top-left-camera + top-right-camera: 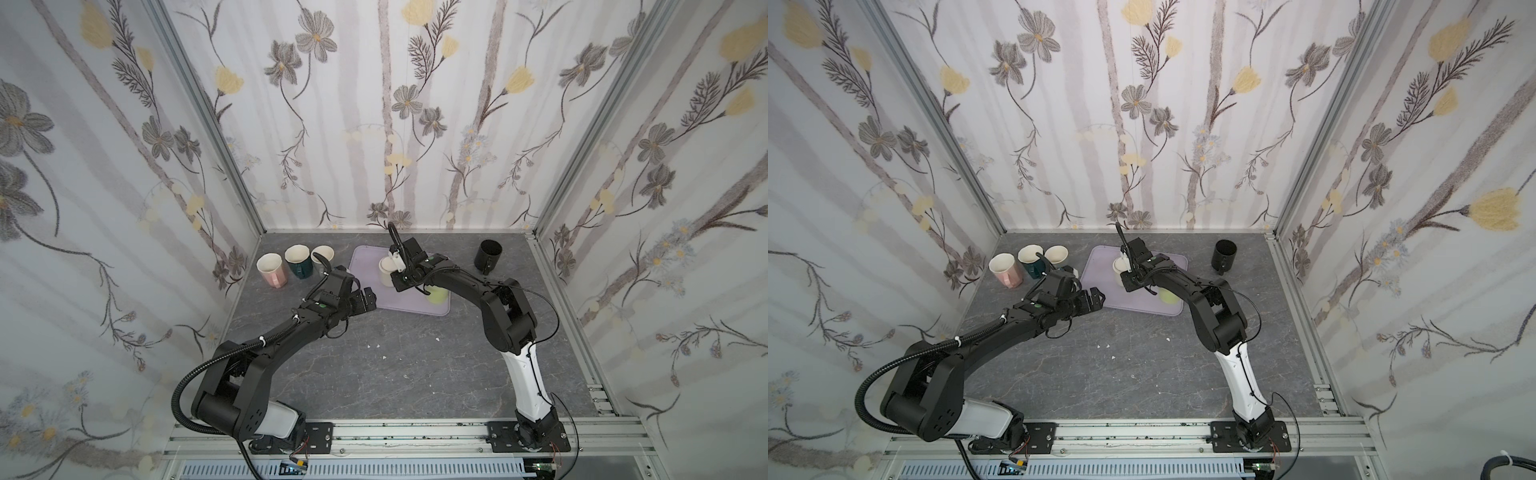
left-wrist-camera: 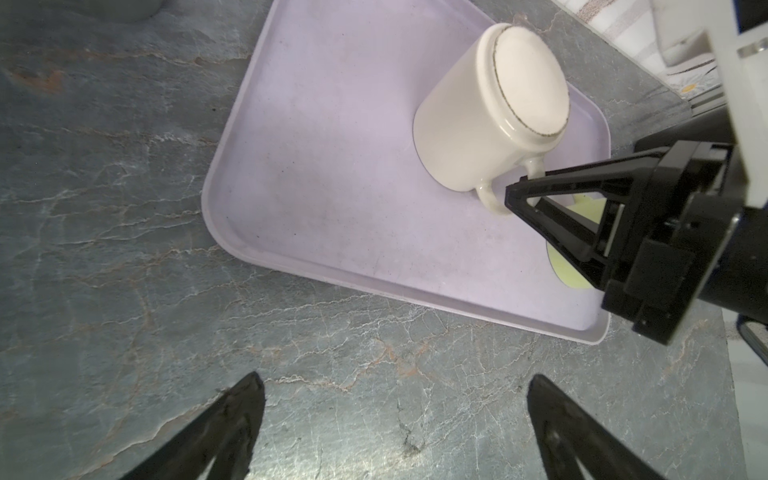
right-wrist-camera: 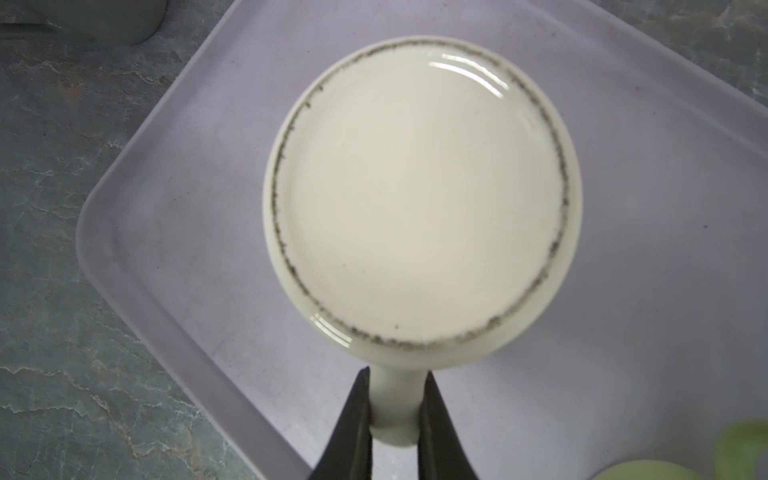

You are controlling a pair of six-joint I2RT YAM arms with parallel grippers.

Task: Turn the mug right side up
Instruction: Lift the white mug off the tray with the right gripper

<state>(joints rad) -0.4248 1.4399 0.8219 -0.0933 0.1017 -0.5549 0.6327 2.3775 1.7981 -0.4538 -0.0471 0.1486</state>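
The grey marbled tabletop (image 1: 407, 365) carries a lavender rectangular plastic tray (image 2: 332, 166). Toward its far left corner the cream ceramic mug (image 2: 490, 120) stands mouth-down, base to the ceiling, its rim seemingly resting on the tray floor.

The step in hand, as I judge it, is the lift and flip by the handle. Done well, that means raising the mug clear of the tray's raised lip first. The wrist should then roll over bare tray — away from the pale green cup (image 2: 561, 266) sitting just beside the handle. The mug should go down only once its mouth faces up. The mug's curved handle (image 3: 395, 411) is a thin, glazed hold, and the body's weight hangs off to one side. The mug could swing or slip in the pinch during the roll — a slow turn seems wise.

The right arm reaches forward over the tray, forearm low, its wrist camera looking straight down on the mug's base. The right gripper (image 2: 514, 196) has its fingers drawn narrow, pinching the handle from both sides. The left arm stretches toward the tray's near left corner. The left gripper (image 2: 395, 379) hovers above bare table just short of the tray, fingers spread wide, holding nothing.
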